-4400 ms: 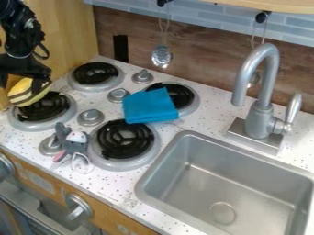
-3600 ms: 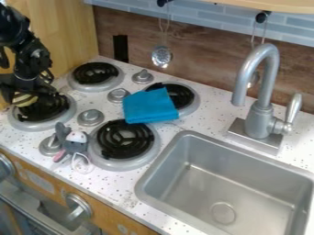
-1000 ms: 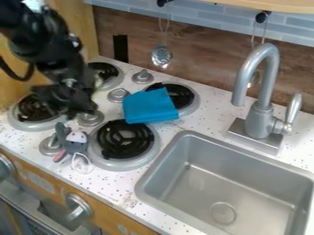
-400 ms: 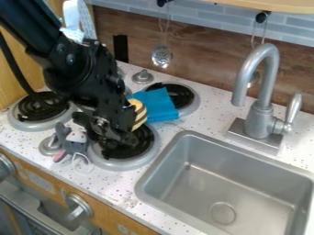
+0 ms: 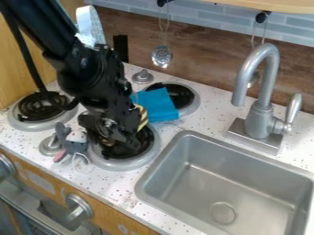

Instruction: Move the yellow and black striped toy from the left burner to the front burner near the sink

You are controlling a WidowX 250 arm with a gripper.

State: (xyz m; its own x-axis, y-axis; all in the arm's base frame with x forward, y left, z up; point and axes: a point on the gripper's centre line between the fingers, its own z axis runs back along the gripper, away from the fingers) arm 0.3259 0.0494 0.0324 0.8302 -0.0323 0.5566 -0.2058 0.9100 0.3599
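Your pincer (image 5: 113, 137): gripping the yellow-and-brown striped object (image 5: 142, 117). Object: against the pincer's camera-right flank, partly hidden; you cannot tell its full long axis. Burner coil (image 5: 144, 141): beneath your pincer. Blue cloth (image 5: 160, 108): just beyond, camera-right.

Partly hidden behind my claw (image 5: 113, 140), the rounded yellow object (image 5: 142, 117) with dark brown stripes is held off the counter (image 5: 116, 183), left of its middle, near its front edge.
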